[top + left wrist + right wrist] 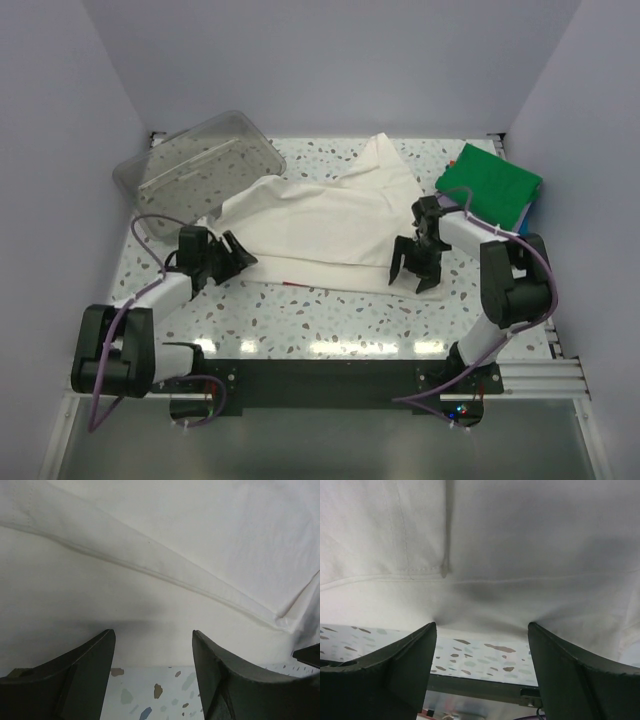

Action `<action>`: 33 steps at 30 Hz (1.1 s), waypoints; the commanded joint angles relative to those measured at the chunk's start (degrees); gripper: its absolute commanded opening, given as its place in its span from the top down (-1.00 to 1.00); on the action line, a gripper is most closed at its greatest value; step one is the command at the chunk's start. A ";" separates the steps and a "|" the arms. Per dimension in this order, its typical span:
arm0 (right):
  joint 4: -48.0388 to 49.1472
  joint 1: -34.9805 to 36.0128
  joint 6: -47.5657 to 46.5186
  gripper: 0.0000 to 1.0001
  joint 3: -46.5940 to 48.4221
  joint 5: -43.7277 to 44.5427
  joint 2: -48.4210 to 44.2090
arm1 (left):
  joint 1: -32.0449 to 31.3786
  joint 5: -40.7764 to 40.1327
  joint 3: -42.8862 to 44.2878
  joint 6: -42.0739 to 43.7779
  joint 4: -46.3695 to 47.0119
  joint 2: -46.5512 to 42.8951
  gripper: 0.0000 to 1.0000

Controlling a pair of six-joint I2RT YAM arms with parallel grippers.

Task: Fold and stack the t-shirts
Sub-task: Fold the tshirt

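Folding step: cream-white cloth t-shirt [330,215] spread on surface [330,320]; left hand [240,255] part open, right hand [412,278] open, both empty, at near hem. Next, likely: pinch hem corners, lift together.

The cream t-shirt [330,225] is soft matt cloth, the speckled table [330,320] glossy, the tub [195,165] clear smooth plastic.

Table [330,320]: white top, speckled grey and brown, terrazzo look. Row of bright glare patches [330,347] along near edge, light from above. Black strip [320,375] runs across near edge; silver rails [545,378] at its right end. Back wall [330,60], left wall [50,150] and right wall [600,150]: plain pale lavender-grey, enclosing table on three sides.
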 commanded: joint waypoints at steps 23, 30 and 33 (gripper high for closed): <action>-5.16 1.06 1.59 -0.25 -3.51 -2.92 -16.48 | -0.12 -6.21 -2.13 -7.67 -17.02 -21.16 -0.40; 1.25 1.77 0.88 0.05 -3.51 -2.57 -10.25 | -0.12 -6.82 0.69 -6.53 -16.31 -20.54 -0.40; 3.53 1.94 0.88 0.11 -3.69 -3.09 -9.10 | -0.12 -7.17 0.43 -6.35 -16.66 -20.80 -0.41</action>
